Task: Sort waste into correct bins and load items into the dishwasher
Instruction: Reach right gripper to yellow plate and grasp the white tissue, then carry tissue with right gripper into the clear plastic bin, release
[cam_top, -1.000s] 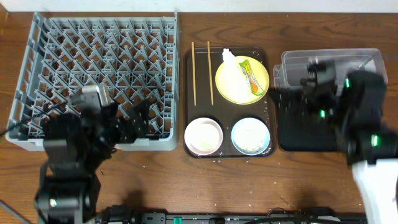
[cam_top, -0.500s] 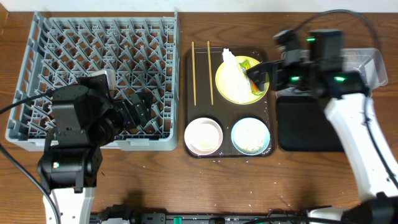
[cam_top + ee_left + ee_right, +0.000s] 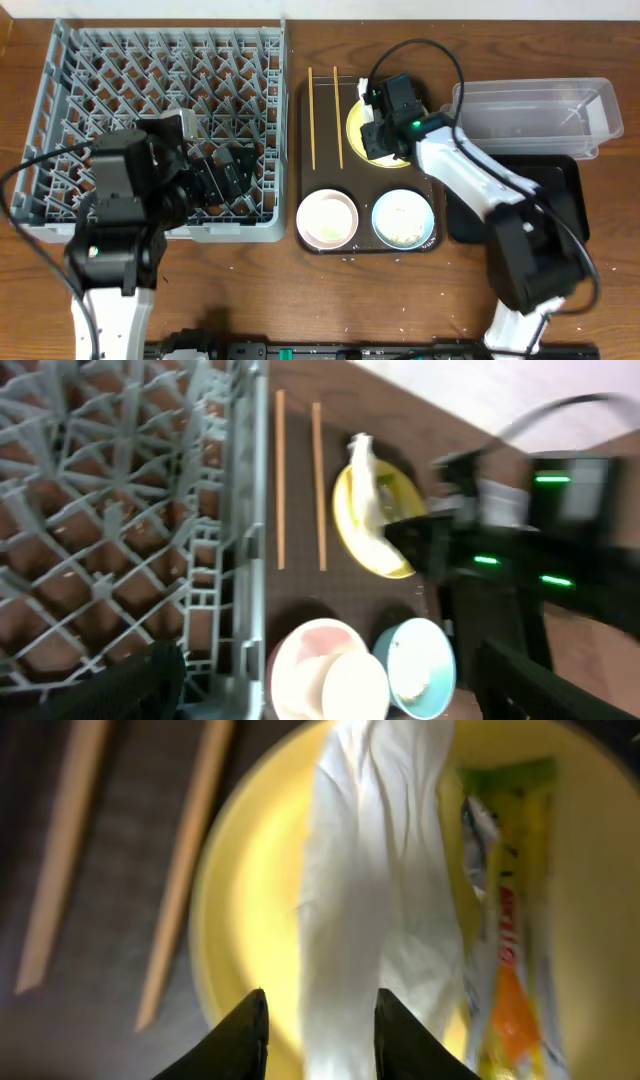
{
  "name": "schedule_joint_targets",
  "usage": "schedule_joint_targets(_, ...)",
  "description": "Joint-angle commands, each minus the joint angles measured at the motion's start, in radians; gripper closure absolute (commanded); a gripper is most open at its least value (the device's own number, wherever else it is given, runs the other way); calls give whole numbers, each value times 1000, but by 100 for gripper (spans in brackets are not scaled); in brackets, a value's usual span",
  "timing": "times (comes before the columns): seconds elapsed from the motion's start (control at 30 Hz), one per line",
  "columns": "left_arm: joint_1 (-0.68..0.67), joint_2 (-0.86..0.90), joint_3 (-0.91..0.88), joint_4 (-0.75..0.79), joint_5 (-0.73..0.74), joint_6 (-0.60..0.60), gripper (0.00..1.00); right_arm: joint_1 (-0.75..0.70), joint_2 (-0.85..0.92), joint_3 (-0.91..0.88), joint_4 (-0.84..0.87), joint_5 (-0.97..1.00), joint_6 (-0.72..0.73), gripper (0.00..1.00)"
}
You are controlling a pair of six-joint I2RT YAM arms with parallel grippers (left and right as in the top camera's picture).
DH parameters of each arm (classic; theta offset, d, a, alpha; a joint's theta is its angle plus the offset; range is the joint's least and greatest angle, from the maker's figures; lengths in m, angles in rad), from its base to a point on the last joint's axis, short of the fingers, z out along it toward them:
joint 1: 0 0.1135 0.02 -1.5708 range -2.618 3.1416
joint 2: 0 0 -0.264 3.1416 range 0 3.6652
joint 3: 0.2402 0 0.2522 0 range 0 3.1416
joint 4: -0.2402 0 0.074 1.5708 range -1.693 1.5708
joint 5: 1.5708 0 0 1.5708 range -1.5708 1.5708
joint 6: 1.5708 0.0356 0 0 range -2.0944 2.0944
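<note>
Between the two fingers of my right pincer (image 3: 322, 1008), which stand partway apart low over the pale-yellow plate (image 3: 245, 920), lies the near end of the crumpled white napkin (image 3: 365, 870); whether they have bitten on it yet I cannot tell. Just right of the napkin and touching its edge lies the yellow-green sachet (image 3: 505, 920), and the chopsticks (image 3: 185, 870) lie off the plate to the left. I reckon my right finger could catch the sachet too, so both would lift as one, or a pinch on a single loose fold could slip and nudge the plate.
</note>
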Motion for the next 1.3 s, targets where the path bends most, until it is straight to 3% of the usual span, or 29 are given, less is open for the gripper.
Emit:
schedule_joint_targets(0.0,-4,-106,77,15,39,49,8,1,72,13,29,36,37,63)
schedule_joint_targets(0.07,-4,-168,88,23,-21,49,8,-1,109,13,48,39,38,60)
schedule_joint_targets(0.13,-4,-224,89,27,-79,49,8,-5,129,13,64,39,55,65)
schedule_joint_targets(0.2,-4,-285,89,23,-143,55,8,-8,134,14,69,39,66,99)
schedule_joint_targets(0.4,-4,-378,89,-17,-195,56,8,-45,11,15,48,6,143,99)
schedule_joint_targets(0.73,-4,-388,85,-127,-195,56,8,-275,-290,15,-93,-122,385,99)
schedule_joint_targets(1.0,-4,-388,85,-273,-195,56,8,-472,-299,12,-139,-58,564,99)
schedule_joint_targets(1.2,-4,-388,85,-348,-195,56,8,-535,-255,12,-107,63,692,99)
schedule_joint_targets(1.27,-4,-388,85,-357,-195,56,8,-533,-231,12,-102,121,692,91)
